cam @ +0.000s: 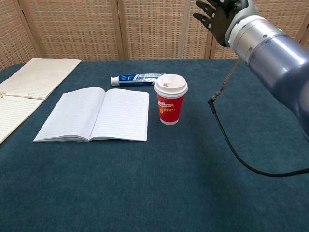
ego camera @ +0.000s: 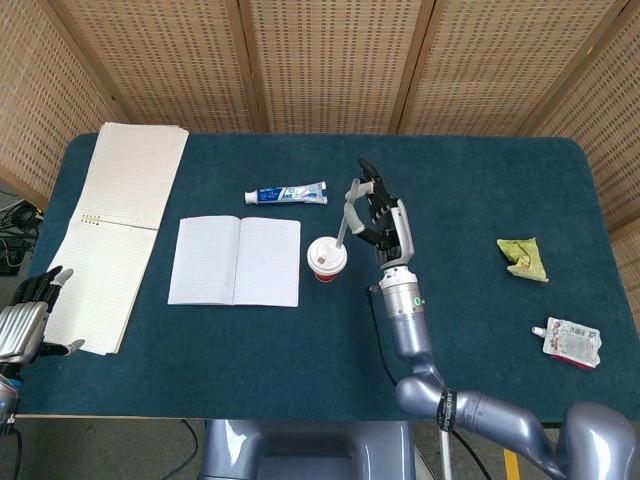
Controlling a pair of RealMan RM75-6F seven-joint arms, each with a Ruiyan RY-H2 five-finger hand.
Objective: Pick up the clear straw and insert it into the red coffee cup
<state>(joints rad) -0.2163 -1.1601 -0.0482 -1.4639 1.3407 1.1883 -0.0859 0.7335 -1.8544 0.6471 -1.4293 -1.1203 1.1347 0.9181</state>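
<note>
Right hand (ego camera: pixel 380 215) is grasping the clear straw (ego camera: pixel 344 218) — straw tilted, lower tip hanging just above and at 1 o'clock of the red coffee cup (ego camera: pixel 326 258) lid, not in it yet. Cup stands upright mid-table, just at 3 o'clock of the open notebook (ego camera: pixel 235 261). Toothpaste tube (ego camera: pixel 286 194) lies at 11 o'clock of the cup. Left hand (ego camera: pixel 25 318) sits off the table's near-left edge, fingers apart, holding nothing. Big notepad (ego camera: pixel 112 225) along the left side — green wad (ego camera: pixel 525 257) and small packet (ego camera: pixel 572 341) far right.
</note>
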